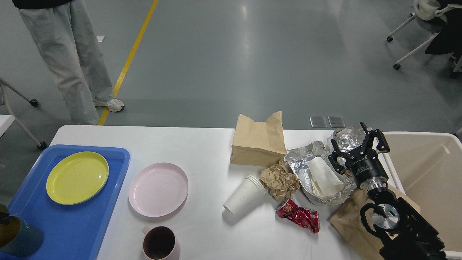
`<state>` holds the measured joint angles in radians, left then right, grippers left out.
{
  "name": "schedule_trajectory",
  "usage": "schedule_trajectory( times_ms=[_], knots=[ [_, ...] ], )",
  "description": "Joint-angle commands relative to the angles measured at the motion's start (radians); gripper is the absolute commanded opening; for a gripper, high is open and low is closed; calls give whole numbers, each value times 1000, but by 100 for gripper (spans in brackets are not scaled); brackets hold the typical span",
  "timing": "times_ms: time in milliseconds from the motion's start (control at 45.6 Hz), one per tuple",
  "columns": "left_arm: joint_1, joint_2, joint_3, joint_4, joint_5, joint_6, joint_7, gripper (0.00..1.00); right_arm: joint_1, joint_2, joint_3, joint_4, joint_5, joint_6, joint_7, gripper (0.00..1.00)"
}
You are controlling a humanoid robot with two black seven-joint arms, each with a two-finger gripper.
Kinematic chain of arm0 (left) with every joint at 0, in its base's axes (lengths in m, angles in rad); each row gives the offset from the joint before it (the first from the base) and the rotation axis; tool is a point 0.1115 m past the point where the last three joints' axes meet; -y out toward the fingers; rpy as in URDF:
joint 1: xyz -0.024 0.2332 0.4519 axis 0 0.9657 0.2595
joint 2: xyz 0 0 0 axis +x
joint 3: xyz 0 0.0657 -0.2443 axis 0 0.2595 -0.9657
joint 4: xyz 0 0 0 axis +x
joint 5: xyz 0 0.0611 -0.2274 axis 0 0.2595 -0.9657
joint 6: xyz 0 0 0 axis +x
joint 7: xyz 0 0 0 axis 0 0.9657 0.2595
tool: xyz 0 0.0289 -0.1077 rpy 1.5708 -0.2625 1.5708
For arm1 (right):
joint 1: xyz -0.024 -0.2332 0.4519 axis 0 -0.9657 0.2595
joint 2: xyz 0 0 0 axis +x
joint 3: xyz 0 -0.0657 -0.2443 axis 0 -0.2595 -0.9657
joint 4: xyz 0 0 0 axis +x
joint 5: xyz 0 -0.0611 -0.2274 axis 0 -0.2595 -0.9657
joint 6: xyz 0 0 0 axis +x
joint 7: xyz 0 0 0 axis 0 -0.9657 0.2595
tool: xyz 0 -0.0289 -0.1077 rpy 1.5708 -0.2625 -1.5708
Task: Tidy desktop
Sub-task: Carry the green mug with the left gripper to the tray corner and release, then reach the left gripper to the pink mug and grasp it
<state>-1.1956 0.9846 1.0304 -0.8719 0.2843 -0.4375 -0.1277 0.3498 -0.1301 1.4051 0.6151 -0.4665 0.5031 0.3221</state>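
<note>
The white desktop [202,144] carries litter on its right half. My right gripper [355,145] is open, its fingers spread just in front of a crumpled foil ball [347,135]. To its left, a foil tray [301,159] holds a flattened white cup [325,176]. A standing brown paper bag [258,141], crumpled brown paper [279,179], stacked white cups [243,198] on their side and a crushed red can [297,215] lie nearby. At the bottom left edge a dark teal cup [18,236] rests on the blue tray, with one dark fingertip [3,216] of my left gripper at its rim.
A blue tray [72,224] with a yellow plate [77,177] sits on the left. Beside it are a pink plate [158,189] and a pink mug [160,243]. A beige bin [429,173] stands off the right edge. A flat brown bag [344,220] lies under my right arm. A person [68,54] stands behind.
</note>
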Motion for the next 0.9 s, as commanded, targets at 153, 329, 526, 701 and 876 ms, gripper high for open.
schedule_trajectory(
  times_ms=[153, 329, 526, 701, 876],
  knots=[
    [-344, -46, 269, -114, -23, -32, 0, 95, 0, 1, 0, 0, 0, 0, 0, 100],
    [-648, -153, 464, -285, -103, -102, 0, 95, 0, 0, 0, 0, 0, 0, 0, 100],
    [-880, -450, 606, -420, -247, -156, 3, 95, 0, 0, 0, 0, 0, 0, 0, 100],
    [-1091, -674, 579, -617, -330, -158, 0, 95, 0, 0, 0, 0, 0, 0, 0, 100],
    [-1304, -862, 475, -797, -359, -168, 0, 93, 0, 0, 0, 0, 0, 0, 0, 100]
  ],
)
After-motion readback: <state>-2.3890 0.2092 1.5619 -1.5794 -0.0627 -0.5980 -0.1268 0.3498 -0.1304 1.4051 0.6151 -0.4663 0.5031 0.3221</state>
